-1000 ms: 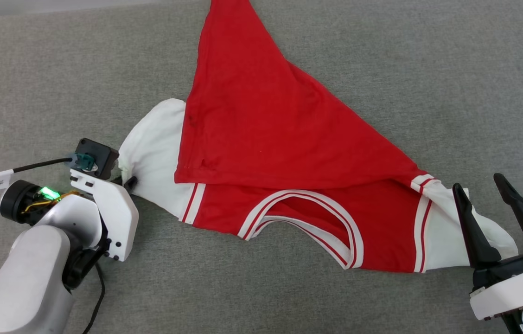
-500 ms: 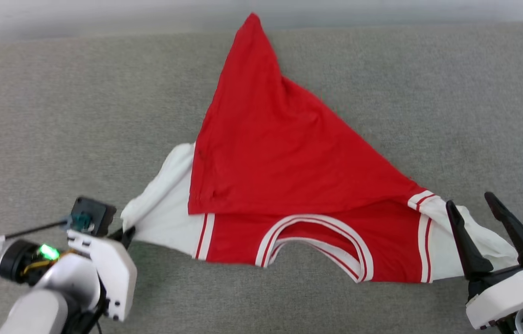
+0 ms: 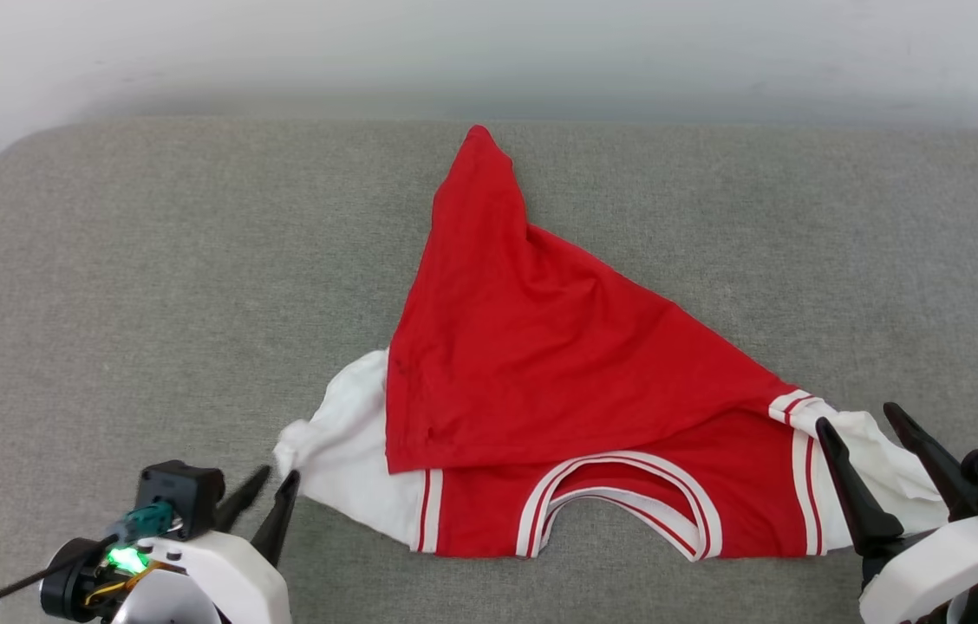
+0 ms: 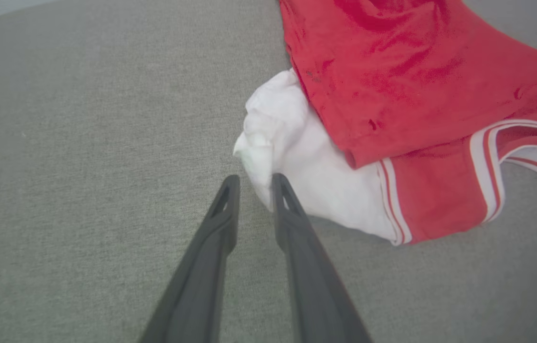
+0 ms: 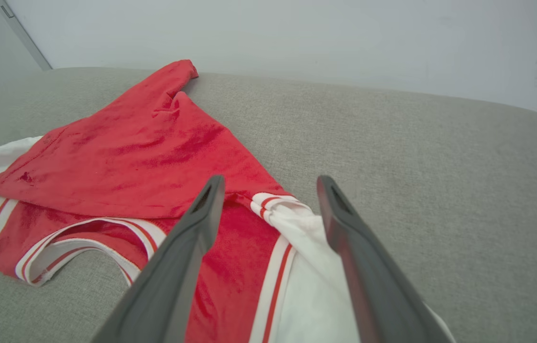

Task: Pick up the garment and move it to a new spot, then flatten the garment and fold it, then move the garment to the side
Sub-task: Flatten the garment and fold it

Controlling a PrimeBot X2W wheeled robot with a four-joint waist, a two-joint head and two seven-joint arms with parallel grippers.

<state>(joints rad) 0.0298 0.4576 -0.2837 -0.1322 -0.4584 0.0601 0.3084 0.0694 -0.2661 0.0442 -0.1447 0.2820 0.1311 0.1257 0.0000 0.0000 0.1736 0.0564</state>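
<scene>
Red garment (image 3: pixel 558 373) lies bunched on grey cushion (image 3: pixel 151 260), between my grippers. Left gripper (image 4: pixel 255 178) slightly parted, empty, tips at white sleeve (image 4: pixel 297 162). Right gripper (image 3: pixel 855 416) spread wide astride other sleeve (image 5: pixel 316 267), not gripping. Step, I judge: flattening. Next: close on both sleeves, pull apart, then unfold flipped hem (image 3: pixel 407 381).
</scene>
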